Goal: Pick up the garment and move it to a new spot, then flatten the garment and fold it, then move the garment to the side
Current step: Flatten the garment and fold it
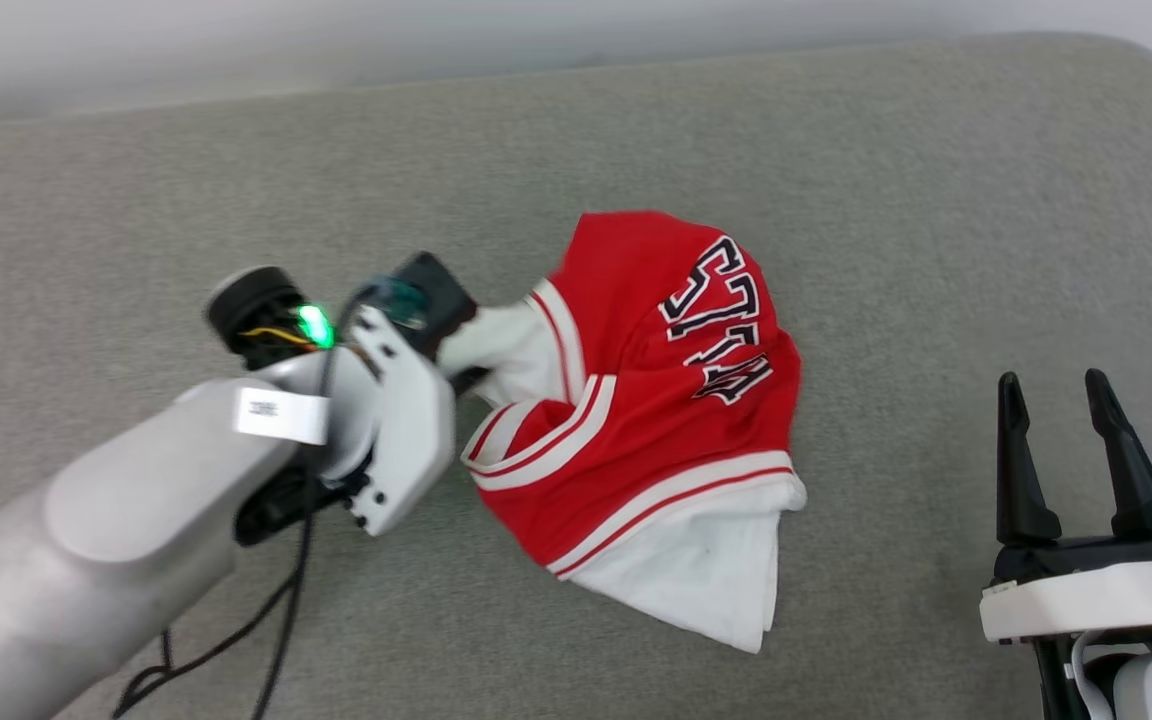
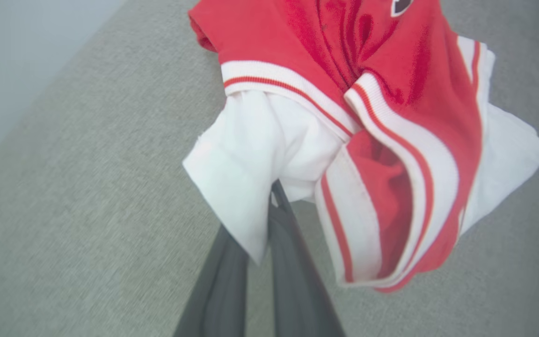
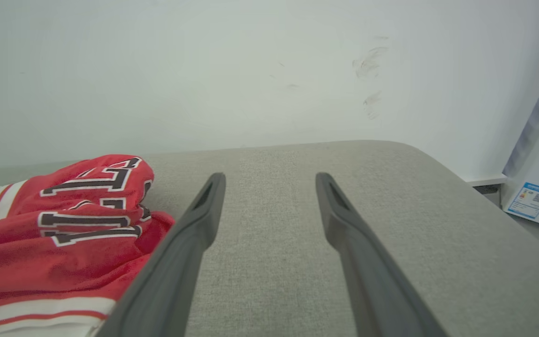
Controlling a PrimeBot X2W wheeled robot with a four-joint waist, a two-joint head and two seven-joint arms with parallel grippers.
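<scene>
My left gripper (image 1: 463, 352) is clamped on the white sleeve (image 2: 246, 154) of the shirt (image 1: 636, 400), which lies bunched in the middle of the grey cushion (image 1: 836, 150). My right gripper (image 1: 1061, 400) stands open and empty, well to its right. The pinch looks thin to me: a lift could slip the sleeve free, or the hanging shirt could twist and land more tangled.
</scene>
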